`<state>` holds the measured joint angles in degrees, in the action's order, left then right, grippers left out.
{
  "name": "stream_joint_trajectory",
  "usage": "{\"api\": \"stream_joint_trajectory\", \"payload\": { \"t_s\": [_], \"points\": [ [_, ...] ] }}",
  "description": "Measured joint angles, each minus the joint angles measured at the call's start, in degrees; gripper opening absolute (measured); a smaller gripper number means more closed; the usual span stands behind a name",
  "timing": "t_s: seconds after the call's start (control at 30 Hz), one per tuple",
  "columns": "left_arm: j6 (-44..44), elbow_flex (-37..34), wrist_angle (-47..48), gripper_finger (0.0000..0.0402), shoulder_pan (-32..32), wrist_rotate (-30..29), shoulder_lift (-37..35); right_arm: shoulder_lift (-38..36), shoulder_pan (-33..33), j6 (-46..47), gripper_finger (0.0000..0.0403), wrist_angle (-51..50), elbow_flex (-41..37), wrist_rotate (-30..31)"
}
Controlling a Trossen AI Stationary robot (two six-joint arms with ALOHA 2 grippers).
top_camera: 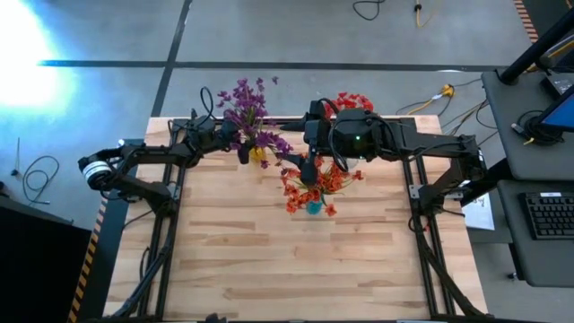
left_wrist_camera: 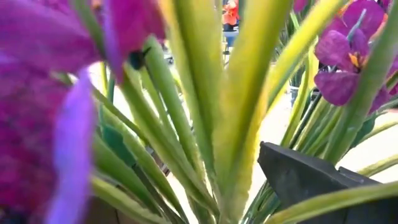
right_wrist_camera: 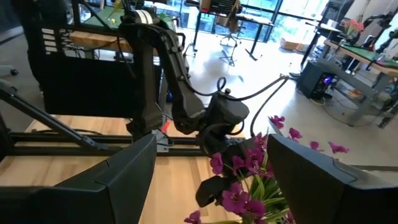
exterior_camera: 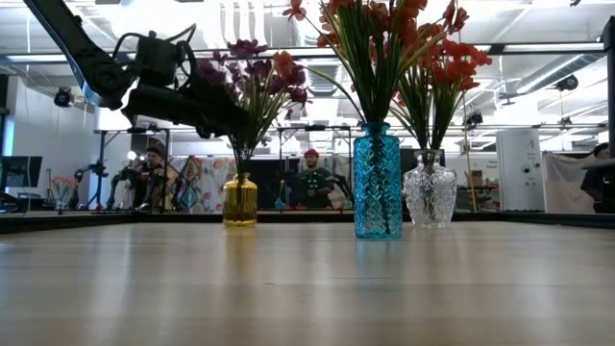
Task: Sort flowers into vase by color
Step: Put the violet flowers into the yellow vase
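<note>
Purple flowers (top_camera: 251, 117) stand with their stems in a yellow vase (exterior_camera: 240, 200) at the table's far side. My left gripper (exterior_camera: 226, 120) is level among their green stems (left_wrist_camera: 205, 124), above the vase mouth. It is open, with one dark finger (left_wrist_camera: 305, 177) showing. Red flowers (exterior_camera: 375, 48) stand in a blue vase (exterior_camera: 378, 183). More red flowers (exterior_camera: 452, 67) stand in a clear vase (exterior_camera: 430, 192). My right gripper (right_wrist_camera: 211, 143) hangs open and high above the blue vase, pointing at the left arm. My left gripper has several stems of the purple flowers between its open fingers, reached level from the table's left side. I cannot tell whether a finger touches a stem. The flowers stand upright in the yellow vase.
The three vases stand close together in the far half of the wooden table (top_camera: 269, 269), and the near half holds bare wood. A desk with a keyboard (top_camera: 549, 215) stands off the right side. People sit in the room beyond the table (exterior_camera: 312, 178).
</note>
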<state>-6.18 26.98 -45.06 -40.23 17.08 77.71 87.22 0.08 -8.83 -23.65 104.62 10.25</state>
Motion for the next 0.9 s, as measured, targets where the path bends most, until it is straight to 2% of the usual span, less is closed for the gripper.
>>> {"api": "stream_joint_trajectory", "payload": {
  "t_s": [0.63, 0.9],
  "points": [
    [4.0, 0.1, 3.1, 0.0298, 0.0, -0.1, -0.5, 0.0, 0.0, 0.3, 0.0304, 0.0, 0.0, 0.3],
    [3.9, 0.1, 7.6, 0.0315, 0.0, -0.2, -5.0, 0.0, 0.0, 0.3, 0.0304, -0.1, 0.0, 0.3]
  ]
}}
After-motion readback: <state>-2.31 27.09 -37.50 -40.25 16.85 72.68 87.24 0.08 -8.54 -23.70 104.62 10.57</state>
